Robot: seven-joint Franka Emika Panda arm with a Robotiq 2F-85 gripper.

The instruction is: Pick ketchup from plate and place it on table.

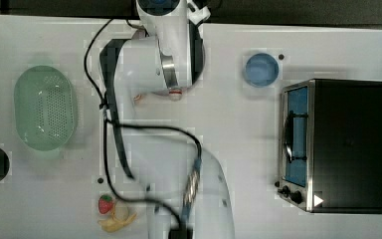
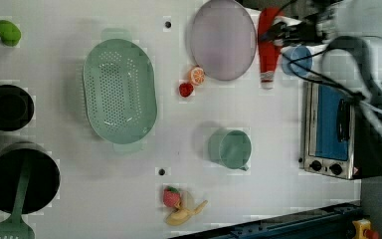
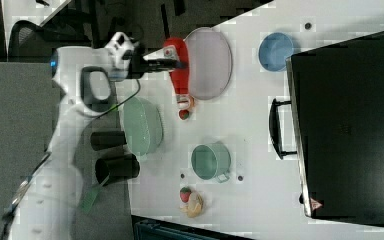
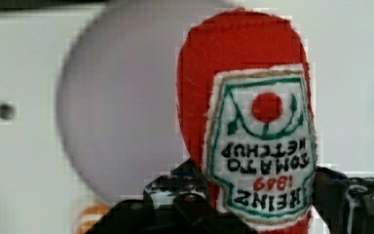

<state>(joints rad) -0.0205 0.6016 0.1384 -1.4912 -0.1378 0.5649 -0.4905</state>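
We read this as mid-task: the pick looks done, the place is not. The gripper (image 3: 172,62) is clamped across the ketchup (image 3: 179,72), jaws set about bottle-wide on the body; in the wrist view the dark fingers (image 4: 185,204) sit on either side of the bottle's label. In the left view the ketchup (image 2: 267,47) hangs just off the plate's edge, on the left view's right of the plate (image 2: 223,40), cap end pointing toward the open table (image 2: 179,149). We judge it lifted, since the wrist view shows the plate (image 4: 121,107) behind and beside the bottle, but we cannot tell for sure whether the cap end is clear of the surface. The plate itself now looks bare. Left to do: carry the bottle clear of the plate rim, lower it onto free tabletop, open the jaws, retreat. Nearby clutter to avoid: the orange slice (image 2: 197,75) and small red fruit piece (image 2: 185,89) beside the plate, and the blue bowl (image 2: 298,59) close on the other side.
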